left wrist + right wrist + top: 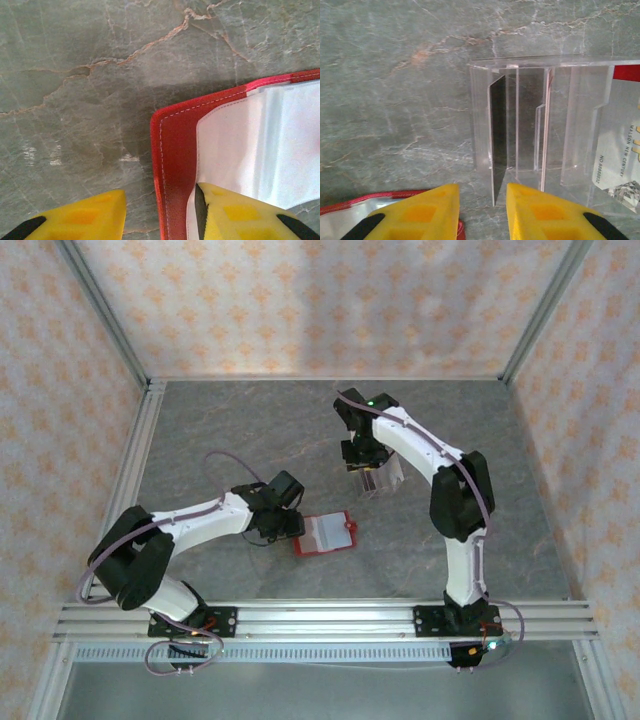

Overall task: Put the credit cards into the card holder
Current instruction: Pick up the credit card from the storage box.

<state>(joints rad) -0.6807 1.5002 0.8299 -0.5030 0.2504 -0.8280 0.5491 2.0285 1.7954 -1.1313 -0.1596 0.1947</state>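
Count: 1 red card holder [325, 534], 1 clear rack [530, 100], 2 tools: left tool [159, 195], right tool [482, 192]. 1 credit card [616, 161] readable in the rack; any others can't be counted.

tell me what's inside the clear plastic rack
The clear rack holds a pale printed card in the slot at the view's right, red at the top. A thin edge in a middle slot may be another card. From above, the right hand partly covers the rack.
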